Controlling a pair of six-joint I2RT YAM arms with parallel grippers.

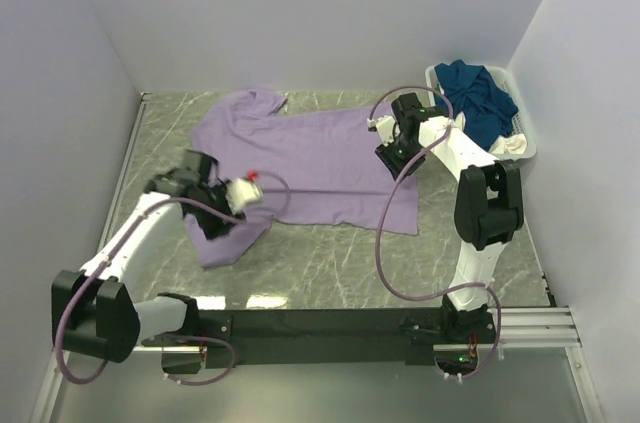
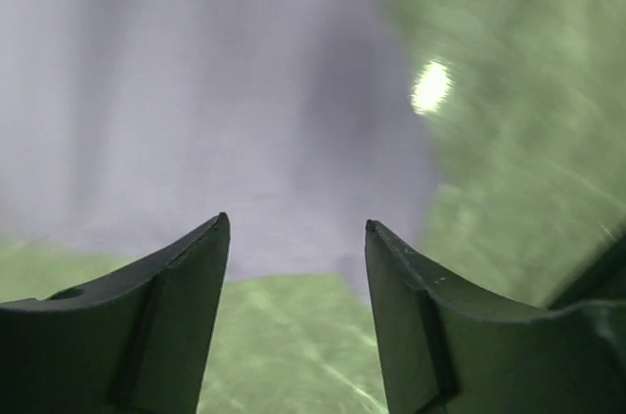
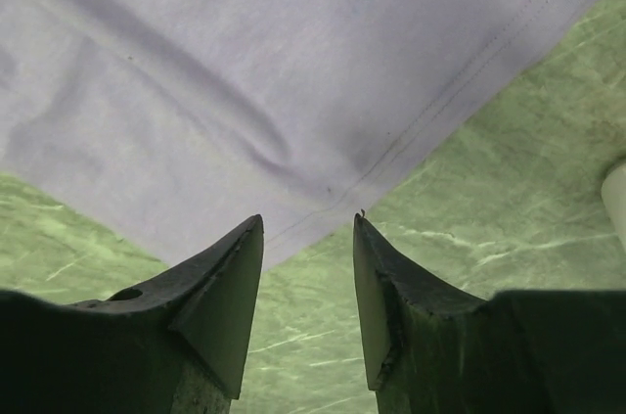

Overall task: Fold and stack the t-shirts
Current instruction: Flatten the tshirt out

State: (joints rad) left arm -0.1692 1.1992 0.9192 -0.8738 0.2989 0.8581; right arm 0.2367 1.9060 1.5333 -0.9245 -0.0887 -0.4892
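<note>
Jaws spread, empty, left and right, over lilac t-shirt [image 1: 310, 158] edges; teal t-shirt [image 1: 478, 93] in basket [image 1: 527, 115]

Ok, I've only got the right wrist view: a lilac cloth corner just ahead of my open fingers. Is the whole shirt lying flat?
Observer: Mostly. The lilac t-shirt is spread on the table with its hem toward the right arm, but its near-left sleeve looks rumpled.
Operator: Where's the left gripper?
Observer: The left gripper is open at the edge of that rumpled sleeve, with nothing between its fingers.
Operator: Any other shirts around?
Observer: A dark teal t-shirt sits in the white basket at the far right corner.
</note>
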